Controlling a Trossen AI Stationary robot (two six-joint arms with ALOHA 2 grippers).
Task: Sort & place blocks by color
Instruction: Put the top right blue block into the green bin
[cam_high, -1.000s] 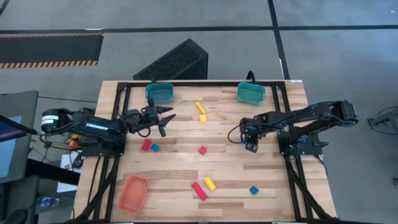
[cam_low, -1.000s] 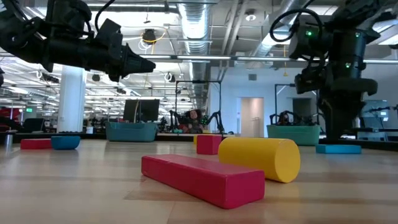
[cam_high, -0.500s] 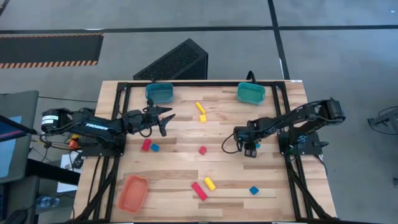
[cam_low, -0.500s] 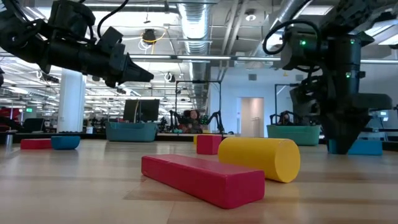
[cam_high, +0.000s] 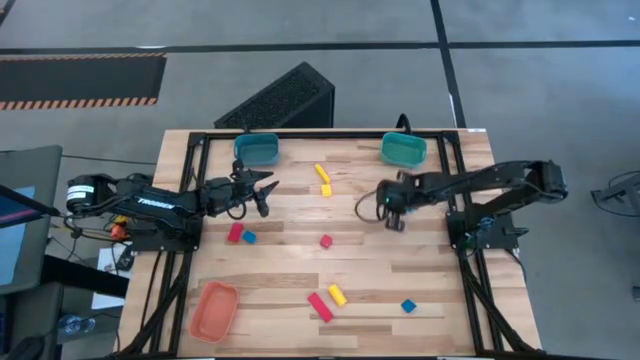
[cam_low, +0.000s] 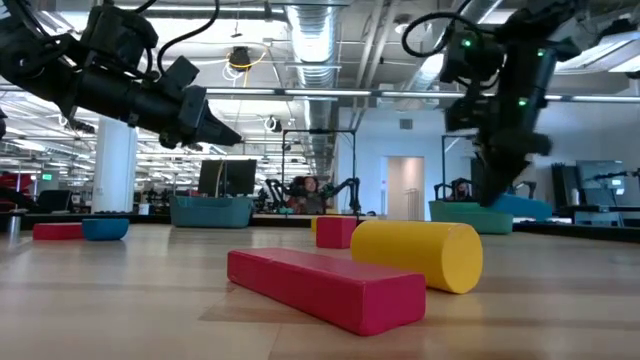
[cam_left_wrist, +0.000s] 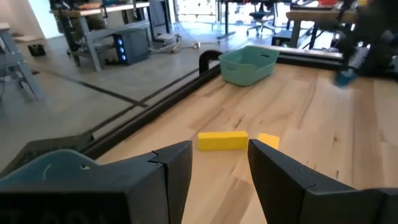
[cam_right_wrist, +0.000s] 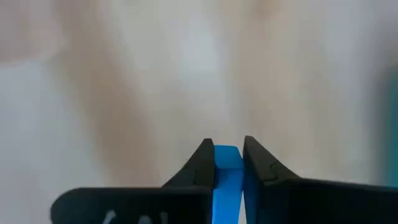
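Note:
My right gripper (cam_high: 393, 216) hangs over the table's middle right, shut on a small blue block (cam_right_wrist: 227, 167) that also shows in the low view (cam_low: 520, 206). My left gripper (cam_high: 262, 190) hovers open near the blue-green tray (cam_high: 258, 149), with nothing between its fingers (cam_left_wrist: 217, 168). Past it lie a yellow bar (cam_left_wrist: 222, 140) and a yellow cube (cam_left_wrist: 268, 140). Flat on the wood rest a red block (cam_high: 236, 233), a blue one (cam_high: 249, 238), a red cube (cam_high: 326, 241), a red bar (cam_high: 320, 307), a yellow piece (cam_high: 337, 295) and another blue block (cam_high: 408, 306). My right gripper pinches the blue block between its two fingers, one on each opposite face (cam_right_wrist: 227, 155). The fingers come from above, pointing down. The block is lifted clear of the table and shows tilted in the low view.
A teal tray (cam_high: 403, 149) stands at the far right and an orange tray (cam_high: 214, 310) at the near left corner. A black frame (cam_high: 330, 133) borders the table's far and side edges. Bare wood lies between the middle blocks and the right arm's base.
My right gripper came down toward the near side over the blue block, shut on it, then rose and went toward the far left. The block has been lifted clear of the table.

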